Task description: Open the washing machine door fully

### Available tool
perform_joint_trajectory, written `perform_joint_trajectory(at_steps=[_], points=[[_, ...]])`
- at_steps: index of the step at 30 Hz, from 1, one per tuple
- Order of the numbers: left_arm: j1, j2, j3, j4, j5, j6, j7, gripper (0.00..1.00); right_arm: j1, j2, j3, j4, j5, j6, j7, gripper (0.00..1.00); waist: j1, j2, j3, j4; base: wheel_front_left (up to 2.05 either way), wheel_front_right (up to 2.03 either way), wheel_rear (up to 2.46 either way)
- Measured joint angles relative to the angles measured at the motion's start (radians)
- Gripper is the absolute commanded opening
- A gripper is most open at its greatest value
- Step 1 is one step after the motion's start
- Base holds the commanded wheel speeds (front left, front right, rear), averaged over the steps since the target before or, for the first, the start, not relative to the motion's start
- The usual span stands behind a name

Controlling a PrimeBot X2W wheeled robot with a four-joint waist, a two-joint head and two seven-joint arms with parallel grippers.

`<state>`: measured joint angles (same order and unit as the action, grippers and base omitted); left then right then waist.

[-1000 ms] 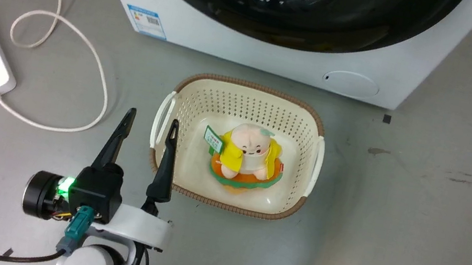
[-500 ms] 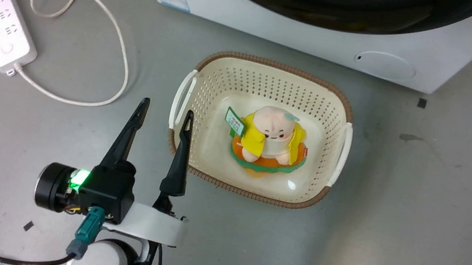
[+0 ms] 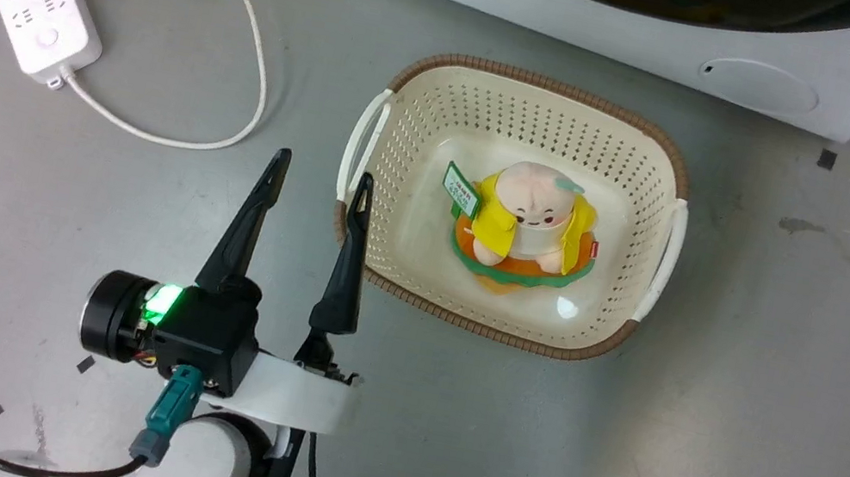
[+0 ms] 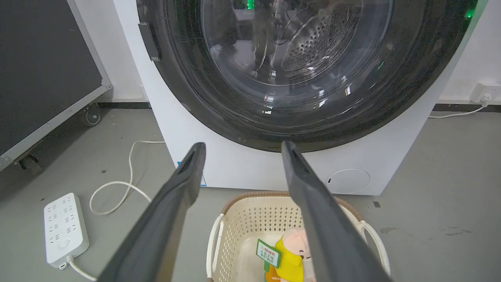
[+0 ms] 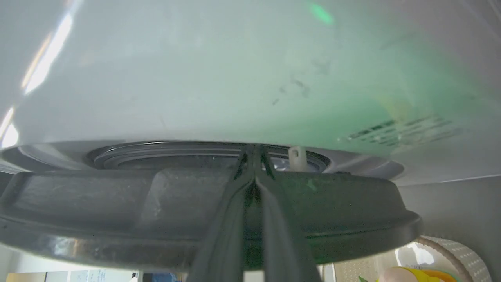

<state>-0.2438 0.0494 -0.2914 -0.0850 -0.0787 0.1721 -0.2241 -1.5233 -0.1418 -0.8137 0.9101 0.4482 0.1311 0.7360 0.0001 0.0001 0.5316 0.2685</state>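
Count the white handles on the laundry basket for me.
2. One handle is on the basket's left side in the head view, the other handle on its right side. None looks hidden.

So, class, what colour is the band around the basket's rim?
Brown, on the cream basket; the head view shows it best.

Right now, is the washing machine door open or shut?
Open a crack: the right wrist view shows a gap between the washing machine door and the washing machine.

Left gripper (image 3: 324, 166) jaws wide apart; right gripper (image 5: 254, 150) jaws seemingly closed.
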Motion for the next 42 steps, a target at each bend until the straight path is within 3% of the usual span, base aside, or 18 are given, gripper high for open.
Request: perform_joint_trajectory(at_steps=[13,17,24,31,42], points=[[-0.019,0.0,-0.021,-0.001,-0.004,0.022,-0.025,1.0,-0.051,-0.05,-0.128,0.122,-0.059,-0.002,0.158,0.0,-0.0001,0.0,-0.004,0.017,0.0,0.0,0.0],[-0.018,0.0,-0.015,0.016,-0.018,0.021,-0.032,1.0,-0.005,-0.02,-0.156,0.118,-0.028,-0.002,0.207,0.0,-0.0001,0.0,-0.042,0.009,0.0,0.0,0.0],[0.025,0.0,0.019,0.047,-0.011,0.0,-0.032,1.0,0.207,0.057,-0.137,0.043,0.013,-0.001,0.295,0.0,-0.0002,0.0,-0.144,-0.014,0.0,0.0,0.0],[0.083,0.0,0.048,0.073,-0.009,-0.024,-0.032,1.0,0.39,0.082,-0.05,-0.02,0.167,-0.001,0.397,0.0,-0.0003,0.0,-0.259,-0.032,0.0,0.0,0.0],[0.122,0.0,0.072,0.086,-0.002,-0.045,-0.032,1.0,0.534,0.086,0.317,0.065,0.574,-0.001,0.355,0.0,-0.0002,0.0,-0.351,-0.046,0.0,0.0,0.0]])
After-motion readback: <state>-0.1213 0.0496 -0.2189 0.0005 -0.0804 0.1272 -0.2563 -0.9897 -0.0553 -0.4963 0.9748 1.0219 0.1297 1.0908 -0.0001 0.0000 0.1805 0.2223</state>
